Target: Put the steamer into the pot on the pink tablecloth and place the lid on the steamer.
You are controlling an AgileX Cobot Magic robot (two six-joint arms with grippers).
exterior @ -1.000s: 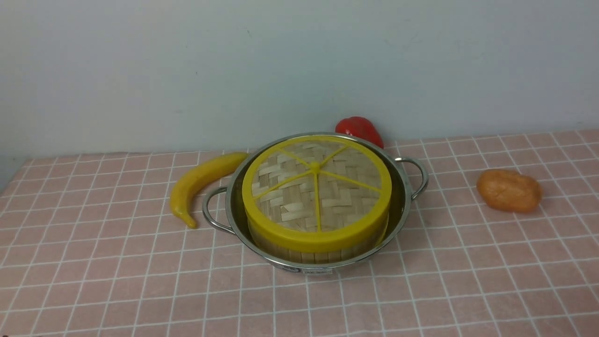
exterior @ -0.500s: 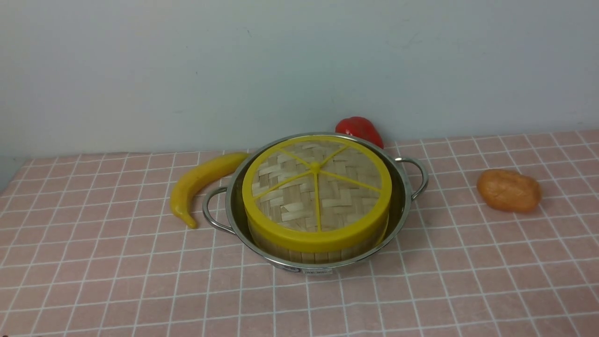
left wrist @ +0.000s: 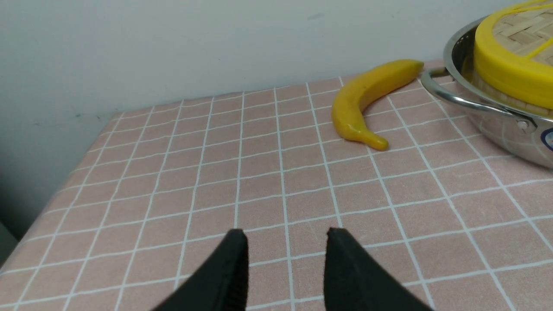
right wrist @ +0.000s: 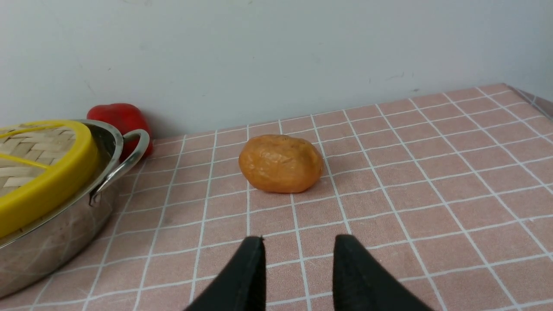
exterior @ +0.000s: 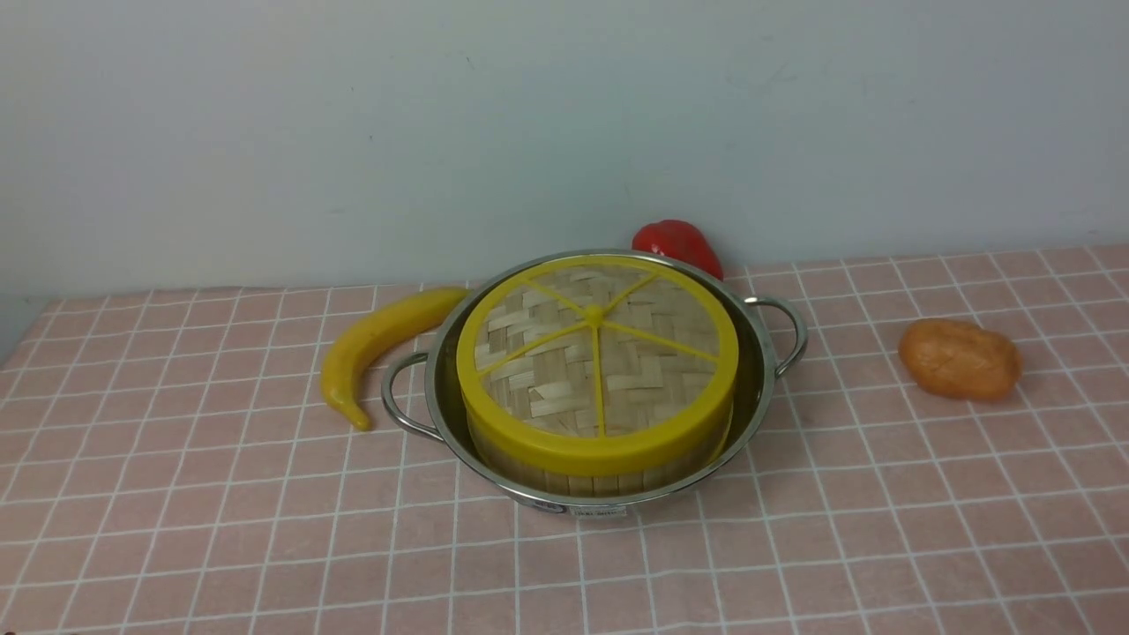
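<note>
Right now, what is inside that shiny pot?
The pot holds a bamboo steamer, capped by its woven lid with yellow rim and spokes. Whatever the steamer contains is hidden beneath that lid.

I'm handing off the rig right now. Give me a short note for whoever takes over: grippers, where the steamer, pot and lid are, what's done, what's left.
Left gripper: open, empty, raised over bare cloth, well clear of the banana.
Right gripper: open, empty, over bare cloth short of the orange potato-like toy.
The pot stands on the pink tablecloth. The steamer sits inside it, and the lid lies flat on the steamer.
Done: steamer in pot, lid on.
Left: nothing visible; at most check that the lid is seated all round, since its far edge is hard to judge. A red pepper sits behind the pot.
</note>
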